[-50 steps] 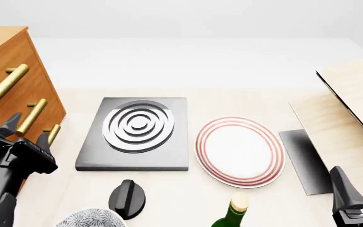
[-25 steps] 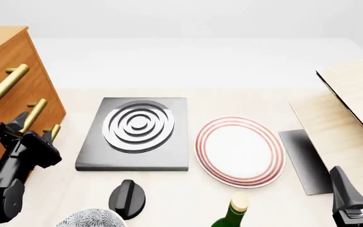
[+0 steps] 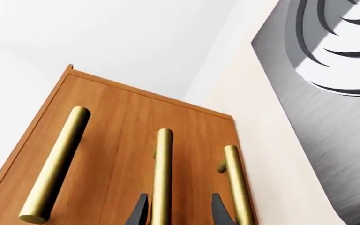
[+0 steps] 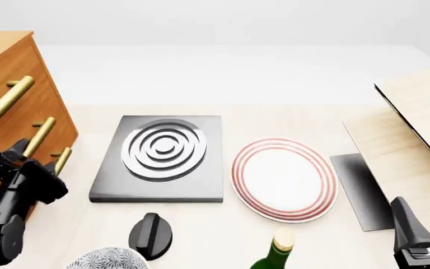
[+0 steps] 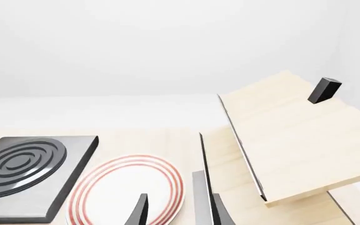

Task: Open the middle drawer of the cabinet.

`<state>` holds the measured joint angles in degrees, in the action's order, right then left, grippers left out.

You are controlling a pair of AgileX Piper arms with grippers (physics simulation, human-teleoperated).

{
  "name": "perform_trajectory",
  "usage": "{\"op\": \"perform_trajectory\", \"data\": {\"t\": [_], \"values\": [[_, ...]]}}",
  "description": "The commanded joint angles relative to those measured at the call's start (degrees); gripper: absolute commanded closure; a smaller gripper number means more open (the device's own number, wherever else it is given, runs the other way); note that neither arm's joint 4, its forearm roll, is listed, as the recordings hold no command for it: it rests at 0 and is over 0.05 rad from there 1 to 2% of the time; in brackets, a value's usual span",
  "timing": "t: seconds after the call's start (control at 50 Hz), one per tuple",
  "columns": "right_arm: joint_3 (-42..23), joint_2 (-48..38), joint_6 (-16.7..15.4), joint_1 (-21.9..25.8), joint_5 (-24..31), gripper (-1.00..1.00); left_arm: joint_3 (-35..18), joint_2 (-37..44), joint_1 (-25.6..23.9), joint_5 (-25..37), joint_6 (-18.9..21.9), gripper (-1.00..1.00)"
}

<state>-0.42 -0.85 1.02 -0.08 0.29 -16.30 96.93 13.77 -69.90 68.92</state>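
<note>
The orange-brown cabinet point(image 4: 17, 67) stands at the far left, its three drawers shut. The middle drawer point(image 4: 54, 119) carries a brass bar handle point(image 4: 40, 137). My left gripper point(image 4: 28, 159) is open at that handle's near end. In the left wrist view its dark fingertips point(image 3: 140, 210) stand on either side of the middle handle point(image 3: 162, 173) with a gap on each side, and the top handle point(image 3: 55, 164) and bottom handle point(image 3: 236, 183) flank it. My right gripper point(image 4: 426, 221) is open and holds nothing, low at the right near the table's front edge.
A grey slab with raised rings point(image 4: 163, 151) lies beside the cabinet, and a red-rimmed plate point(image 4: 284, 178) lies right of it. A black knob point(image 4: 152, 234), a patterned bowl point(image 4: 107, 259) and a green bottle point(image 4: 275, 252) sit near the front. Pale wooden boards point(image 4: 413, 126) lean at the right.
My left gripper has edged closer to the cabinet front, onto the near end of the middle handle. The right arm has not moved.
</note>
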Motion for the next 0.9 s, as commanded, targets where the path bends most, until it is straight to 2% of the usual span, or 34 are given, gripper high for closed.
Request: {"op": "perform_trajectory", "data": {"t": [0.02, 0.38, 0.58, 0.6, 0.9], "values": [[0.00, -0.01, 0.01, 0.00, 0.00, -1.00, 1.21, -0.79, 2.04, 0.00, 0.00, -1.00], [0.00, 0.00, 0.01, -0.01, 0.00, -1.00, 0.28, -0.57, 5.80, 0.00, 0.96, -1.00], [0.00, 0.01, 0.00, 0.00, 0.00, -1.00, 0.76, -3.38, 7.97, 0.00, 1.68, -1.00], [0.00, 0.00, -0.01, 0.00, 0.00, -1.00, 0.92, -3.65, 8.09, 0.00, 1.66, 1.00], [0.00, 0.03, 0.03, 0.00, 0.01, -1.00, 1.89, -5.02, 8.32, 0.00, 4.24, 1.00]]}}
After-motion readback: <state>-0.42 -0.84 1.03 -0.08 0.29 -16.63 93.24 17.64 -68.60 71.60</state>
